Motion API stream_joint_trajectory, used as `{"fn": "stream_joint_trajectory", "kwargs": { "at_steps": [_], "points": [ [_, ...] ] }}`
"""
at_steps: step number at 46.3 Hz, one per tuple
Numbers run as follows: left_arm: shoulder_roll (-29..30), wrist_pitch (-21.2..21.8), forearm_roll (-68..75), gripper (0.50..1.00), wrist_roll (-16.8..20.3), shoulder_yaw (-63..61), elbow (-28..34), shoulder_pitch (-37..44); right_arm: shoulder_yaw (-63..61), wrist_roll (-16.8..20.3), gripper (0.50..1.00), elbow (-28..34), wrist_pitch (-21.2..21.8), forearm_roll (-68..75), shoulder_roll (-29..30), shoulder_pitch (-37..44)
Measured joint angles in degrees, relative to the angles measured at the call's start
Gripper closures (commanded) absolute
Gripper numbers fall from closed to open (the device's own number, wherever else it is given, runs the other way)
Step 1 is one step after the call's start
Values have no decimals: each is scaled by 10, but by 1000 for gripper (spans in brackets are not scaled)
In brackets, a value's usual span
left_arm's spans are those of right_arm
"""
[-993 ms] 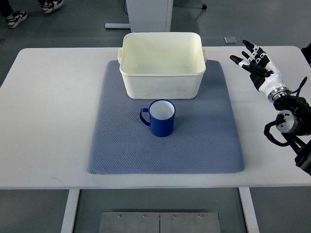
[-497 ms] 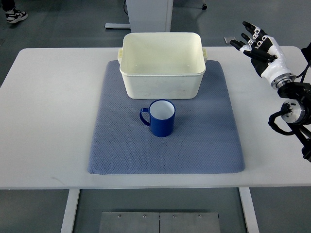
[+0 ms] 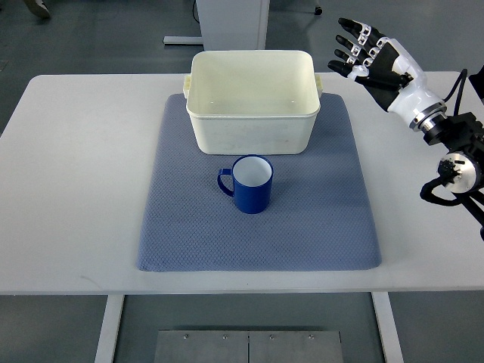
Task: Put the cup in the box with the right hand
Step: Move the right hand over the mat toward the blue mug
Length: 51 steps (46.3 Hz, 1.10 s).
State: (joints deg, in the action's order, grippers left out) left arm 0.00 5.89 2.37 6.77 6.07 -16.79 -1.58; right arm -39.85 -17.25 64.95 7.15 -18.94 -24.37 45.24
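Right hand point(image 3: 376, 62) has swung up and inward toward the box point(image 3: 252, 100), fingers spread, holding nothing.

The cup point(image 3: 252, 184) stands upright on the mat point(image 3: 181, 227) just in front of the box, handle left, its right side unobstructed, likely leaving room for the hand to descend there.

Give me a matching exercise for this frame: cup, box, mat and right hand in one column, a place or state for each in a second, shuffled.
Things:
1. blue cup
2. white box
3. blue-grey mat
4. right hand

Places or states:
A. raised at the upper right, fingers spread, holding nothing
B. lies flat under both the other objects
C. stands upright on the near side of the container, handle to the picture's left
D. empty, at the far end of the cloth

Pairs: 1-C, 2-D, 3-B, 4-A
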Motion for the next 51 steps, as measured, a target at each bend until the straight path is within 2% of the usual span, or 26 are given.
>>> {"fn": "stream_joint_trajectory", "kwargs": {
  "at_steps": [11, 25, 51],
  "points": [
    [0, 0, 0, 500, 0, 0, 0, 0, 25, -4, 505, 20, 33, -38, -7, -2],
    [0, 0, 0, 500, 0, 0, 0, 0, 57, -5, 505, 46, 34, -86, -12, -2],
    [0, 0, 0, 500, 0, 0, 0, 0, 107, -40, 507, 65, 33, -141, -11, -20]
  ]
}}
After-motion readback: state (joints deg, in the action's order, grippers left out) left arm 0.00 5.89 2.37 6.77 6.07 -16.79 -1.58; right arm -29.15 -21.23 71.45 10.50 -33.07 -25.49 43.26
